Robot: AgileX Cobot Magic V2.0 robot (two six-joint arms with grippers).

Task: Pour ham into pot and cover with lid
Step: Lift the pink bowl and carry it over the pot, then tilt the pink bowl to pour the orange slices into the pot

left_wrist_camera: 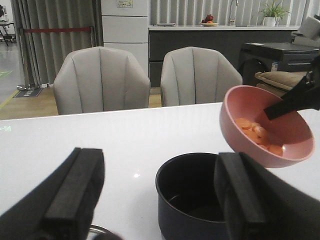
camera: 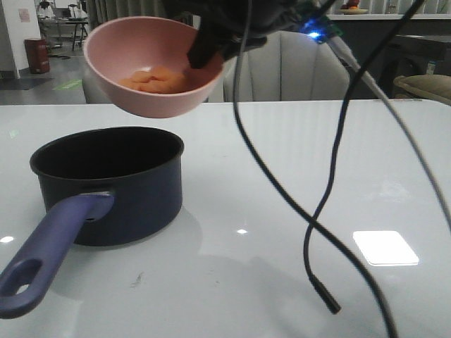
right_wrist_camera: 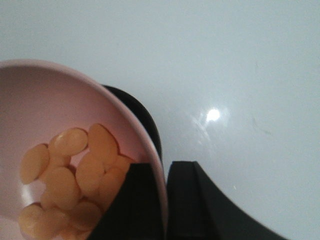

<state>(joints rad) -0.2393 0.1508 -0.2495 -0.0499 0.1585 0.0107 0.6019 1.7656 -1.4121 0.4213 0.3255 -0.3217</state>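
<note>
Bright overhead light leaves glare patches on the glossy white surface (camera: 282, 282). The pot (camera: 116, 186) casts a soft shadow, and the wrist views are slightly soft close up.

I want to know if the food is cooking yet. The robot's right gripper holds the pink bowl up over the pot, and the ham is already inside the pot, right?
Not quite. The ham is in the pink bowl, as the front view shows; the pot looks empty. The right gripper does hold the bowl above the pot.

Two grey padded chairs (left_wrist_camera: 101, 79) stood beyond the far edge of the glossy white bench (camera: 282, 176); behind them hung grey curtains (left_wrist_camera: 55, 40), and a dark counter (left_wrist_camera: 200, 42) carried a potted plant (left_wrist_camera: 272, 11)
</note>
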